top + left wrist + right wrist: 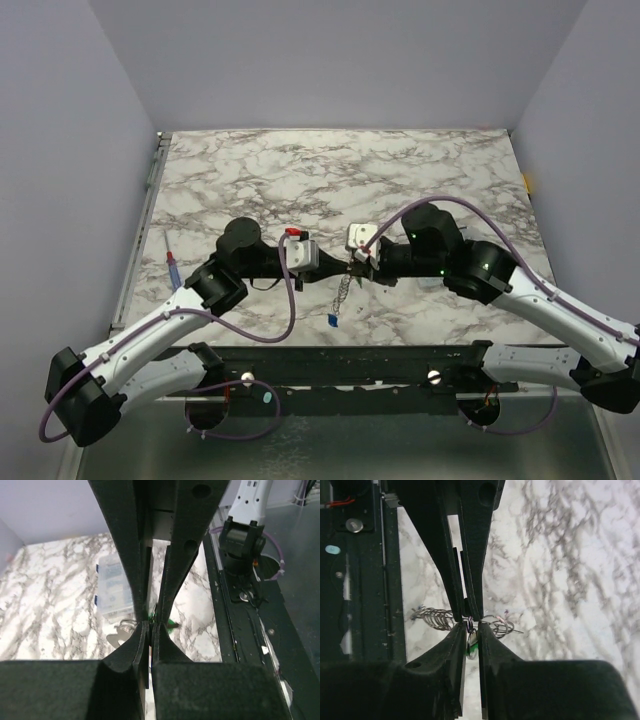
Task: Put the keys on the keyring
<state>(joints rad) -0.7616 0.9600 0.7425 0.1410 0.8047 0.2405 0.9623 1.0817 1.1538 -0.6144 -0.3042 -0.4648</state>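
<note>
Black fingers (451, 675) of the right gripper (470, 624) crowd the front of its wrist view. They are drawn narrow and nip the thin wire of the keyring (497, 625) right at their tips. Coiled silvery loops spill out to either side of the pinch, and a green key (472, 648) sits in the slit between the fingers just under it. Holding the ring by so little metal looks deliberate, since it leaves the wire exposed for the other arm to work a key along. From above, the two grippers meet nose to nose over the middle of the marble table (420, 170), with the left gripper (327, 264) coming in from its own side, so one arm can steady while the other threads. The left gripper's fingers are pressed together too, and a sliver of green shows at their tips in its own wrist view; whether they truly trap the key or only squeeze beside it I cannot tell. A fine chain (342, 292) trails from the meeting point toward the near edge and ends in a blue key (330, 320), which I judge to be on the ring already. Whether the chain hangs or lies on the marble is unclear. A clear plastic box (114, 587) stands just beyond the pinch, and a red-and-blue pen (172, 265) lies well apart near the left edge; neither is involved.
</note>
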